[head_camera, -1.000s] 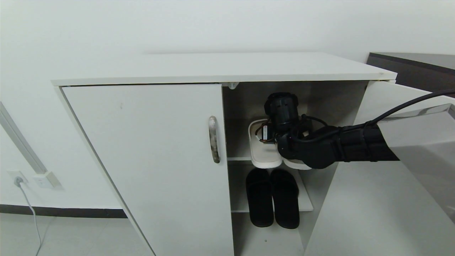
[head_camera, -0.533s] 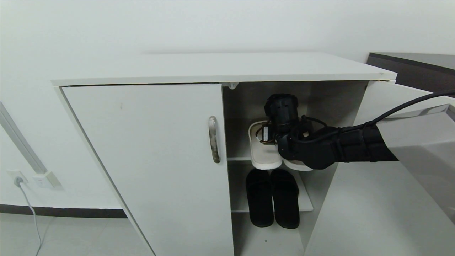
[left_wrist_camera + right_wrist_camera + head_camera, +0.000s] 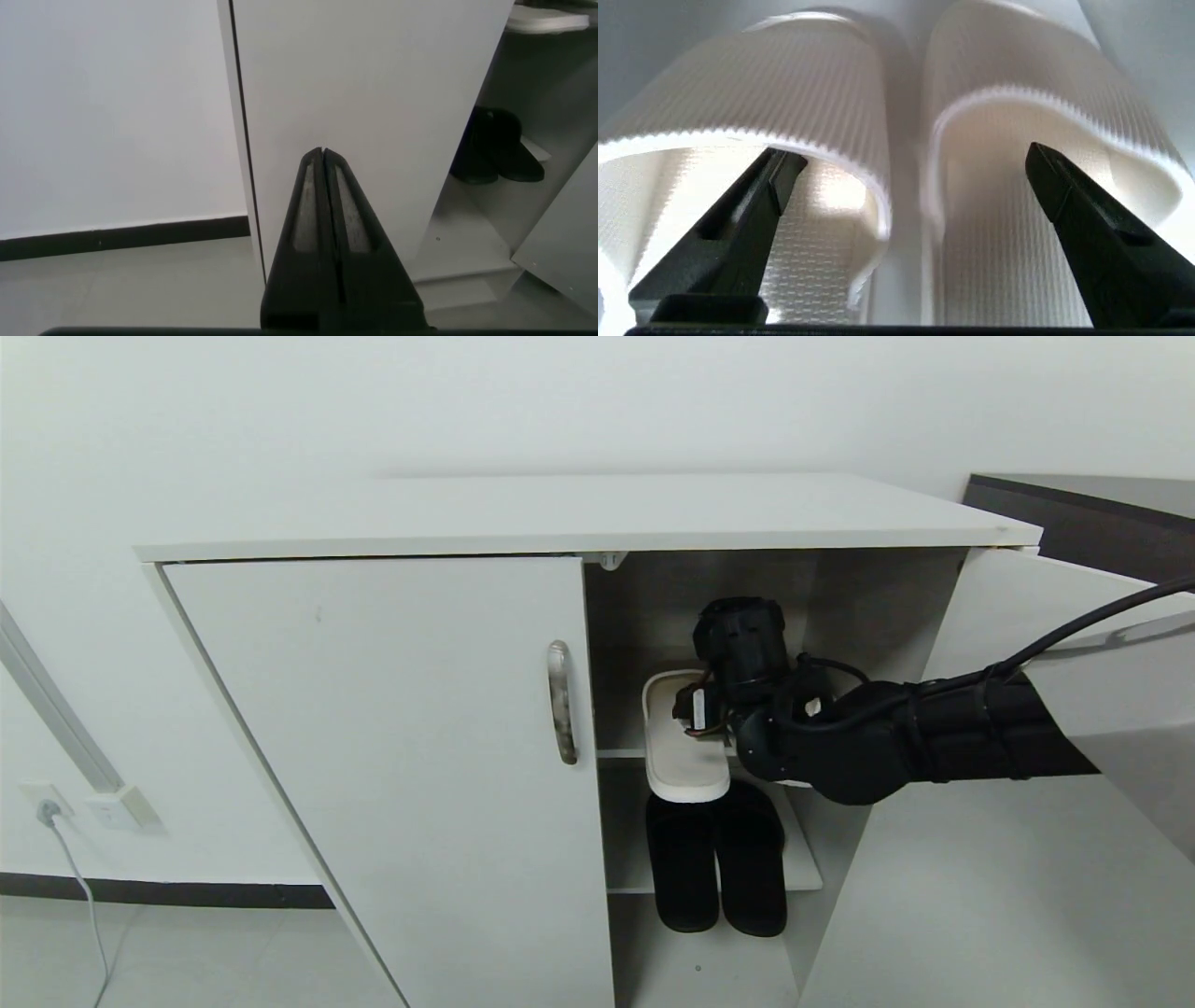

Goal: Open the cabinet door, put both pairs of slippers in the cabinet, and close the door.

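A pair of white slippers point(image 3: 684, 756) lies on the upper shelf of the white cabinet point(image 3: 560, 513), with the heel of one hanging past the shelf's front edge. My right arm point(image 3: 887, 737) reaches into the open right half. My right gripper point(image 3: 910, 163) is open, one finger over each ribbed strap of the white slippers point(image 3: 785, 93). A pair of black slippers point(image 3: 714, 868) sits side by side on the lower shelf, also seen as black slippers point(image 3: 495, 149). My left gripper point(image 3: 322, 154) is shut on nothing, low in front of the closed left door point(image 3: 374, 93).
The right door point(image 3: 980, 859) stands swung open beside my right arm. The left door point(image 3: 392, 737) is closed, with a metal handle point(image 3: 558, 702). A wall socket and cable point(image 3: 47, 812) sit at the far left, with grey floor below.
My right arm has dropped a little and drawn back. The visible white slipper has slid left and toward the shelf's front edge, now overhanging the black pair.
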Available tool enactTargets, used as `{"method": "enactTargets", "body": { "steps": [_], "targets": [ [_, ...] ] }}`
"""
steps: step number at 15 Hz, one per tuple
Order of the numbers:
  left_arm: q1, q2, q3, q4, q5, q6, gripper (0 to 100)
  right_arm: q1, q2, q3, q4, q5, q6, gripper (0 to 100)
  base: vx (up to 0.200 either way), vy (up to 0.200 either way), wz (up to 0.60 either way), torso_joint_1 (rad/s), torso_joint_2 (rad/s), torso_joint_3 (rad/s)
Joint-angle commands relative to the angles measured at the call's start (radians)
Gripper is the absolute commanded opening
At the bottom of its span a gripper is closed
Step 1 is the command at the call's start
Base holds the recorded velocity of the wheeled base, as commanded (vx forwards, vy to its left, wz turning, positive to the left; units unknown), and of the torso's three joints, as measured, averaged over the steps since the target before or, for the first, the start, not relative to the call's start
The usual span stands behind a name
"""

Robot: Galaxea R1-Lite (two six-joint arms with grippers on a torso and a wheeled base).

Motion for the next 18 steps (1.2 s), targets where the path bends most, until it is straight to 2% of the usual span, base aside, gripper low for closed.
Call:
{"method": "enactTargets", "body": {
  "steps": [1, 5, 10, 13, 15, 17, 18],
  "targets": [
    [0.000, 0.001, 0.000, 0.000, 0.000, 0.000, 0, 0.020, -0.072, 0.036, -0.006, -0.002, 0.001, 100, 0.000, 0.000, 0.00, 0.000, 0.00, 0.000],
    [0.000, 0.001, 0.000, 0.000, 0.000, 0.000, 0, 0.029, -0.147, 0.117, -0.006, -0.002, 0.003, 100, 0.000, 0.000, 0.00, 0.000, 0.00, 0.000],
    [0.000, 0.001, 0.000, 0.000, 0.000, 0.000, 0, 0.098, -0.239, 0.241, -0.024, 0.009, 0.006, 100, 0.000, 0.000, 0.00, 0.000, 0.00, 0.000],
    [0.000, 0.001, 0.000, 0.000, 0.000, 0.000, 0, 0.193, -0.374, 0.522, -0.211, 0.075, -0.004, 100, 0.000, 0.000, 0.00, 0.000, 0.00, 0.000],
    [0.000, 0.001, 0.000, 0.000, 0.000, 0.000, 0, 0.207, -0.454, 0.675, -0.328, 0.147, -0.020, 100, 0.000, 0.000, 0.00, 0.000, 0.00, 0.000],
    [0.000, 0.001, 0.000, 0.000, 0.000, 0.000, 0, 0.213, -0.506, 0.760, -0.368, 0.220, -0.059, 100, 0.000, 0.000, 0.00, 0.000, 0.00, 0.000],
    [0.000, 0.001, 0.000, 0.000, 0.000, 0.000, 0, 0.216, -0.510, 0.770, -0.371, 0.222, -0.074, 0, 0.000, 0.000, 0.00, 0.000, 0.00, 0.000]
  ]
}}
